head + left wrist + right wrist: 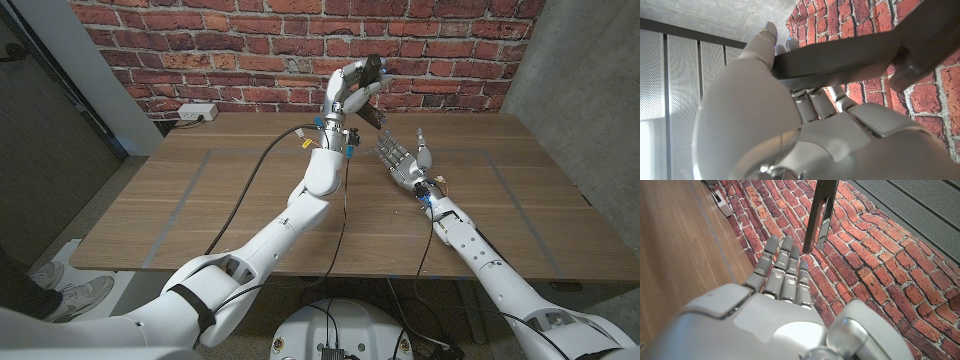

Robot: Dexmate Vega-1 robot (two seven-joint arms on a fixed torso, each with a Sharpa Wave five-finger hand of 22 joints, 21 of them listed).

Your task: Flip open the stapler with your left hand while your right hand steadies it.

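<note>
While the left hand (350, 85) grips the raised stapler (372, 95), the right hand (402, 160) stands spread, empty.

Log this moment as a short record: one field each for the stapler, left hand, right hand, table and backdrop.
stapler: dark, lifted off the table, opened out, one arm hanging down
left hand: raised in front of the wall, gripping the stapler's upper part
right hand: below the stapler, fingers spread, holding nothing, apart from it
table: wooden
backdrop: red brick wall with a white outlet strip at its base
</note>
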